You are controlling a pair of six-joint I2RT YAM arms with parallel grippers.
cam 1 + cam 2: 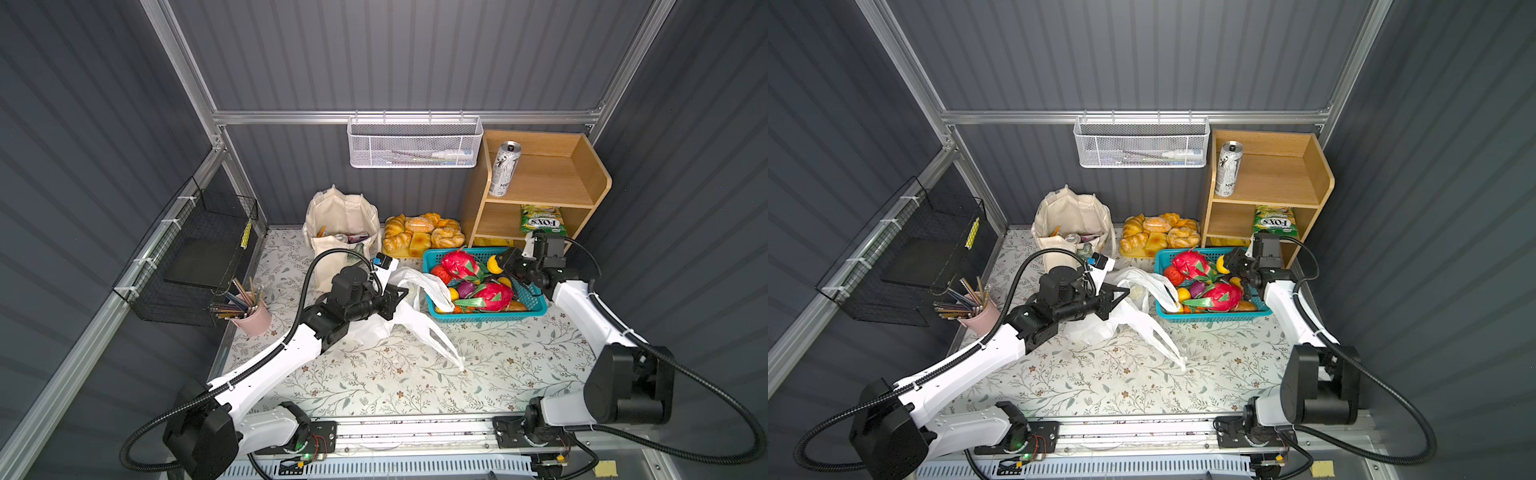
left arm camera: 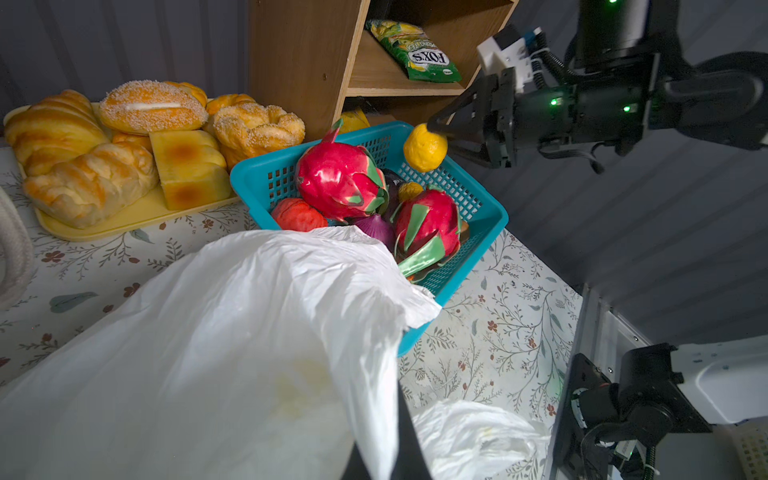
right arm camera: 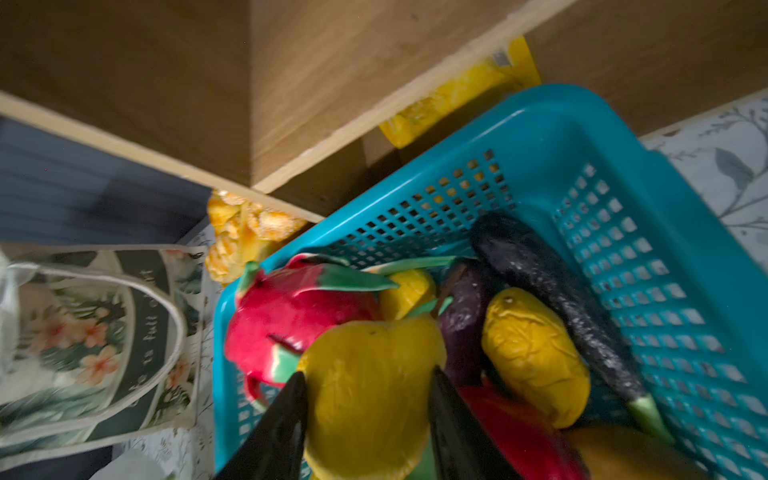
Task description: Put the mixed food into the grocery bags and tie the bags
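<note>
At centre right of both top views, above the teal basket [image 1: 482, 318], the right hand [image 1: 498, 266] pinches a yellow fruit [image 2: 424, 146], likely light and squashy so a mid-body grip suits, while the left hand [image 1: 401, 297] is clamped on the flimsy white plastic bag [image 2: 249, 332] on the bench [image 1: 519, 374].

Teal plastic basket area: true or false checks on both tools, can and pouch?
The right tool grips a round yellow fruit over the teal plastic basket. True.
The left tool is open. False: it is shut on the thin white plastic bag.
The tall silver drink can stands on the top level of the wooden shelf unit. True.
The green FOX'S sweets pouch lies in the basket. False: it sits on the shelf below the can.
</note>
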